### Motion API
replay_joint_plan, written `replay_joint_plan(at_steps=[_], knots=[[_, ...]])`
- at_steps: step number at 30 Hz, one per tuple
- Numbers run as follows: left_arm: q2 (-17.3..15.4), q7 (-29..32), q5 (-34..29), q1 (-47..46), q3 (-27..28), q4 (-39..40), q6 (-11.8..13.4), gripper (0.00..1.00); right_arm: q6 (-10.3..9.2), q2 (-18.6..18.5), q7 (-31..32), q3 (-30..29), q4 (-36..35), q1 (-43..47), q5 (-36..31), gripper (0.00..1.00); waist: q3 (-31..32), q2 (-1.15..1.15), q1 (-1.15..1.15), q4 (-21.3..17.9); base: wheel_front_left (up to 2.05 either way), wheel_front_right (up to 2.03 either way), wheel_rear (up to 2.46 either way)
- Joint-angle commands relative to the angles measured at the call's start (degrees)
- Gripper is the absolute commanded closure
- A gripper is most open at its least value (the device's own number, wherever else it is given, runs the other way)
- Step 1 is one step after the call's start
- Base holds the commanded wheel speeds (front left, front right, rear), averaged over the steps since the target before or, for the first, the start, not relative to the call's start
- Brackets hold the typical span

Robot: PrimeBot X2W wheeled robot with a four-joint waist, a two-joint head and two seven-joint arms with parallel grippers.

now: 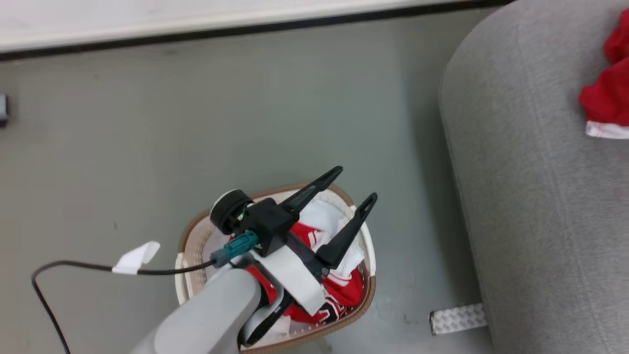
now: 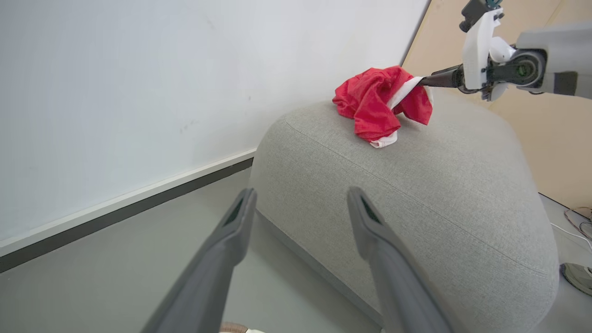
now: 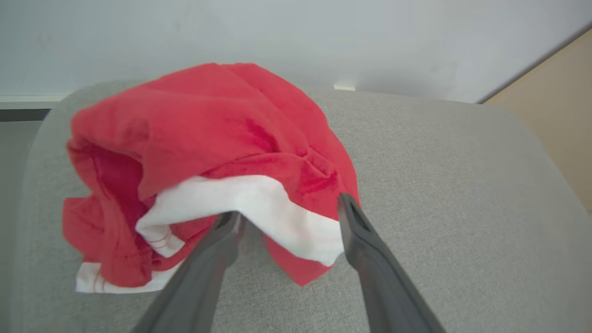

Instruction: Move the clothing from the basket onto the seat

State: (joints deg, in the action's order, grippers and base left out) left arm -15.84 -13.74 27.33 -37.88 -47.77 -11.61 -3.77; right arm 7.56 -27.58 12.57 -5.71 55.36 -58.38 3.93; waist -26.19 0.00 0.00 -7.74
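- We see the grey floor point(image 1: 245, 123) stretching away to a white wall with a dark skirting strip at the far side.
- On the right stands the seat point(image 1: 530, 206), a large grey upholstered block with rounded corners.
- The basket point(image 1: 369, 287) sits on the floor to the left of the seat and apart from it, near the robot.
- A crumpled red garment point(image 3: 222, 125) with a white band lies on top of the seat, toward its far right part.
- Inside the basket we make out a red jersey point(image 1: 344, 292) with black-and-white marks, and a white cloth point(image 1: 324, 216) bunched at the far side.
- The left gripper point(image 1: 356, 183) hangs over the basket with its fingers spread wide and nothing between them.
- The right gripper point(image 3: 287, 208) is at the garment on the seat, its fingers well apart, with the white band lying across their tips; we see no pinch on the cloth.
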Motion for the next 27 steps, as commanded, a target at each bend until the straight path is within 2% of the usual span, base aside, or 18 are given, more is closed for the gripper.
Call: replay_joint_plan(at_steps=[1, 8, 16, 20, 21, 27], knots=[[-0.25, -0.52, 1.05, 1.45, 0.51, -0.49, 0.44, 0.0, -0.14, -0.89, 0.15, 1.48, -0.54, 1.18, 1.13, 0.0, 4.37, 0.0, 0.0, -0.89, 0.0, 0.0, 0.0], [-0.53, -1.14, 3.57, 6.27, 3.79, -1.46, 2.85, 0.0, -0.14, -3.46, 0.48, 10.24, -6.77, 4.97, 7.35, 0.0, 14.81, 0.0, 0.0, -0.33, 0.0, 0.0, 0.0], [-2.63, -1.44, 5.69, 12.44, 10.35, 0.1, 6.94, 0.0, -0.14, -4.61, -1.64, 14.78, -22.67, 14.25, 18.36, 0.0, 24.69, 0.0, 0.0, 2.54, 0.0, 0.0, 0.0], [-4.13, -1.39, 6.02, 15.88, 13.84, 1.55, 8.9, 0.0, -0.13, -2.57, -5.47, 11.79, -30.84, 21.75, 20.51, 0.0, 27.31, 0.0, 0.0, 4.09, 0.0, 0.0, 0.0], [-4.13, -1.39, 6.02, 15.88, 13.84, 1.55, 8.9, 0.0, -0.13, -2.57, -5.47, 11.79, -30.84, 21.75, 20.51, 0.0, 27.31, 0.0, 0.0, 4.09, 0.0, 0.0, 0.0], [-6.17, -1.4, 6.32, 21.99, 19.67, 3.97, 11.63, 0.0, -0.13, 4.62, -12.32, 7.07, -43.41, 35.58, 17.57, 0.0, 28.83, 0.0, 0.0, 5.47, 0.0, 0.0, 0.0]])
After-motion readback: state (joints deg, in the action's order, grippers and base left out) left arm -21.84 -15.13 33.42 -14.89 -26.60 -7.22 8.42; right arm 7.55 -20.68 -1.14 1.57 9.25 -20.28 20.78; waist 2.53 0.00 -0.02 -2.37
